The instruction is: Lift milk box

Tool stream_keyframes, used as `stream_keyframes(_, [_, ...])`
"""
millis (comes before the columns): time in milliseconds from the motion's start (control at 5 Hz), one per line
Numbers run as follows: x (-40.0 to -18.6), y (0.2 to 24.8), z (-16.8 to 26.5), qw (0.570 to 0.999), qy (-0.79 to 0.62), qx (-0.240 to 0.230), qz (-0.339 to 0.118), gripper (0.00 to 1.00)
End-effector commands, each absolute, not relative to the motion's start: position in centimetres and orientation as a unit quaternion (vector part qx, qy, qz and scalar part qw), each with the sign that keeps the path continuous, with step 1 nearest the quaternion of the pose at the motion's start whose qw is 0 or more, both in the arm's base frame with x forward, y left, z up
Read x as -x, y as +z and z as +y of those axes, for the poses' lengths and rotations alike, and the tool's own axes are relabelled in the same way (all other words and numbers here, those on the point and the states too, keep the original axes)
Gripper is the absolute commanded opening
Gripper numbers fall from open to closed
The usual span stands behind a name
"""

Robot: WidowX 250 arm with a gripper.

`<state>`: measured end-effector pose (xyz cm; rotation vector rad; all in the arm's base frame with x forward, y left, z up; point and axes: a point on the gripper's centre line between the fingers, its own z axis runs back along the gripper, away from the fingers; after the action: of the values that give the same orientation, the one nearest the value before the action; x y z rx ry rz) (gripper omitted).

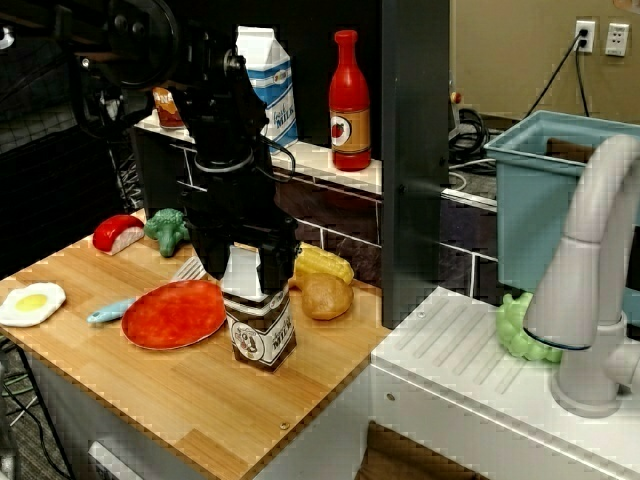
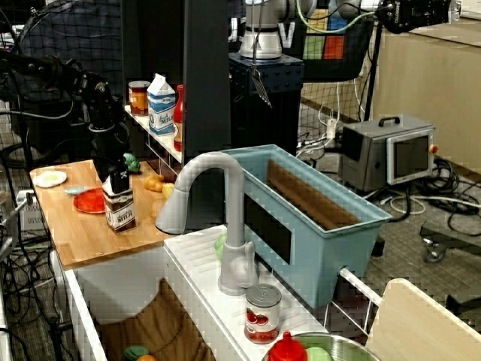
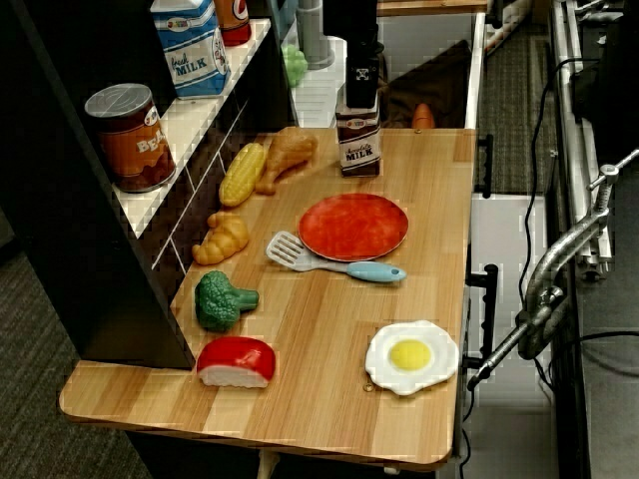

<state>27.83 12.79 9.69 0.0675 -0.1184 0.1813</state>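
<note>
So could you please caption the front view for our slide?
Black gripper closed around brown-striped toy milk box beside red plate.

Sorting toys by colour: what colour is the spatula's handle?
Light blue spatula handle, clearest from the end-on table view.

We see the milk box [image 1: 262, 330] standing upright on the wooden counter, toward its sink-side end. It is a small carton with dark brown and white stripes and a label reading "MILK". Its white peaked top seems partly hidden, so we cannot judge it well.
</note>
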Motion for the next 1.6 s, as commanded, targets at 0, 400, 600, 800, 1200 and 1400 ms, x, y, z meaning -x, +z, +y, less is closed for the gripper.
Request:
stream_keyframes(0, [-27.8, 10.7, 13.4, 0.992, 0.095, -0.035, -0.068, 0.0])
stream_keyframes(400, [-28.6, 14.8, 12.0, 0.992, 0.098, -0.003, -0.075, 0.0])
stream_keyframes(600, [-30.3, 19.9, 10.3, 0.989, 0.111, 0.046, -0.092, 0.0])
stream_keyframes(800, [-31.4, 25.2, 9.8, 0.979, 0.121, 0.12, -0.114, 0.0])
stream_keyframes(1200, [-29.7, 31.4, 14.8, 0.982, 0.118, 0.116, -0.095, 0.0])
stream_keyframes(1400, [-28.2, 33.3, 14.9, 0.978, 0.098, 0.147, -0.112, 0.0])
